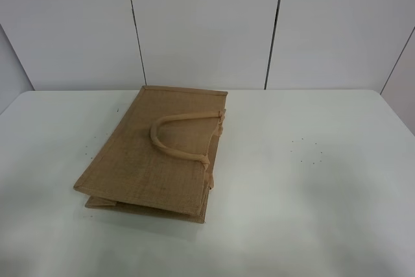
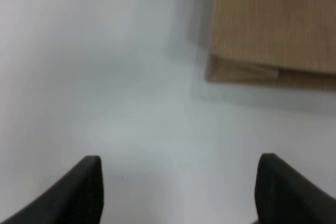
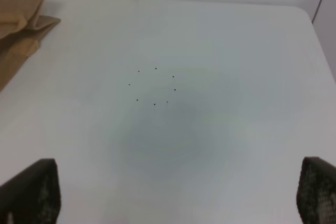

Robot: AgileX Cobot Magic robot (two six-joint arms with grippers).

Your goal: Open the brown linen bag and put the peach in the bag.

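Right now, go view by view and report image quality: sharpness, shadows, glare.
Exterior high: fairly sharp, even light, no glare, the brown linen bag casting a soft shadow on the table. Left wrist: blurred throughout, the left gripper fingers dark and soft-edged. Right wrist: table dots crisp, a faint grey shadow patch just nearer the right gripper; its fingers are blurred.

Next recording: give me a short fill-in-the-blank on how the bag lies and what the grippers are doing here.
1. The brown linen bag lies ____ on the white table, folded shut.
2. The left gripper and the right gripper both have their jaws ____.
3. Neither gripper holds ____.
4. One beige handle rests on ____ of the bag.

Missing words: flat; open; anything; top
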